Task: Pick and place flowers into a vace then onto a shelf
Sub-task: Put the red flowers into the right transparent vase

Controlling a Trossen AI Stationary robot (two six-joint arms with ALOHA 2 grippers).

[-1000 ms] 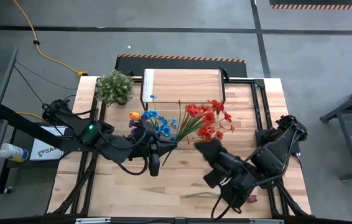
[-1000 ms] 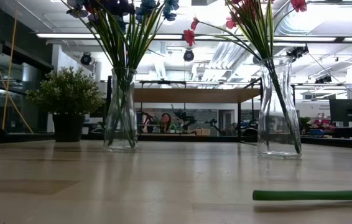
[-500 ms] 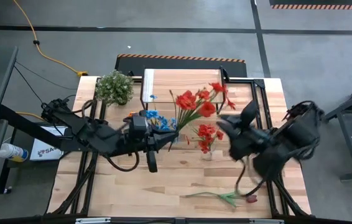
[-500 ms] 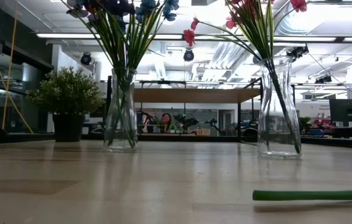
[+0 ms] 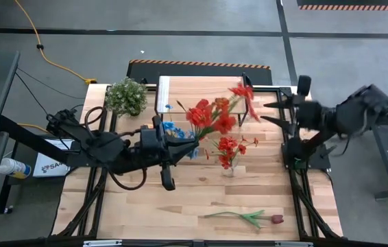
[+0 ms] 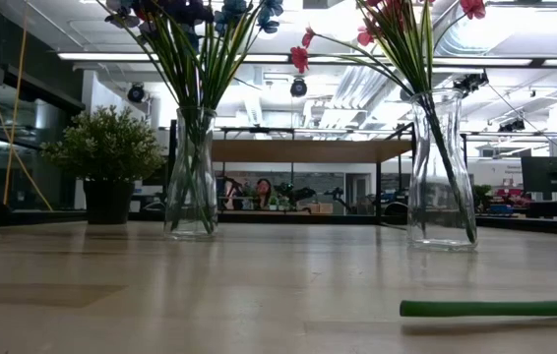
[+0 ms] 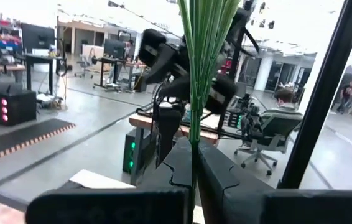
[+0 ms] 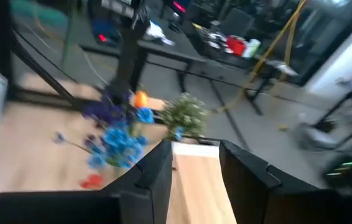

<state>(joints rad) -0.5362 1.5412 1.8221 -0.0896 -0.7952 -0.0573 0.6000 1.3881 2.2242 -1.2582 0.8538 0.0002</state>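
We've got the left gripper (image 5: 192,145) mid-tabletop, jaws pinched tight on a bunch of green stems (image 7: 202,56) whose red flowers (image 5: 212,114) fan out toward the shelf (image 5: 201,95). A second red bunch sits in a glass vase (image 5: 229,169) just right of it, and the blue flowers (image 5: 175,130) stand in another vase by the left arm. One tulip (image 5: 249,217) lies flat near the front edge. The right gripper (image 5: 271,112) is up by the shelf's right end, jaws slightly apart and holding nothing.
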